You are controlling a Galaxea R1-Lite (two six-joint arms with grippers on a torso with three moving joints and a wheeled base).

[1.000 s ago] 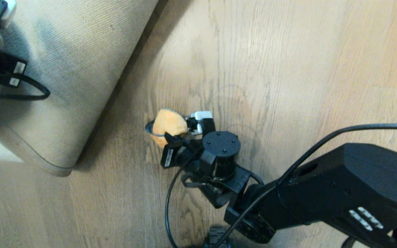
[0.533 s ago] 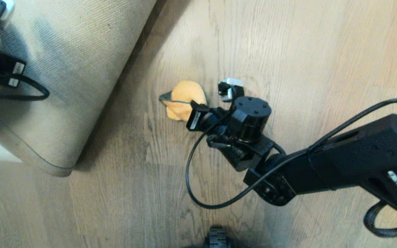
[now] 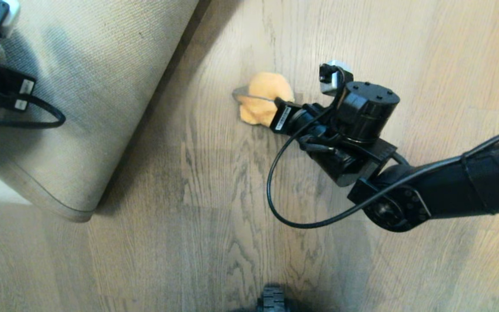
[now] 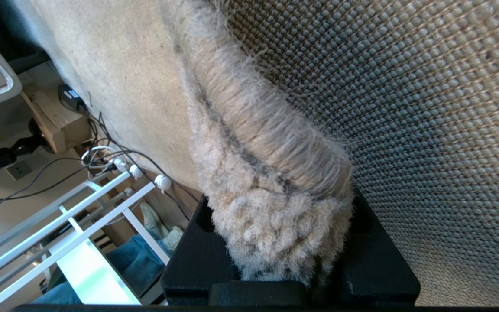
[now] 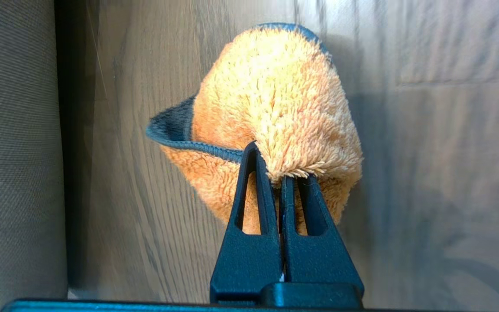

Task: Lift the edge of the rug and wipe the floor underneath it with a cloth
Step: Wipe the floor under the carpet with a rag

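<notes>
Your head camera looked steeply down on floor (image 3: 215,225) from above, wide. Left wrist camera sat tight against rug edge (image 4: 271,182), facing along woven backing, room clutter beyond. Right wrist camera peered past its own fingers (image 5: 249,242), close on cloth (image 5: 275,117). Head and right wrist views shared cloth (image 3: 263,103), planks, rug backing.
</notes>
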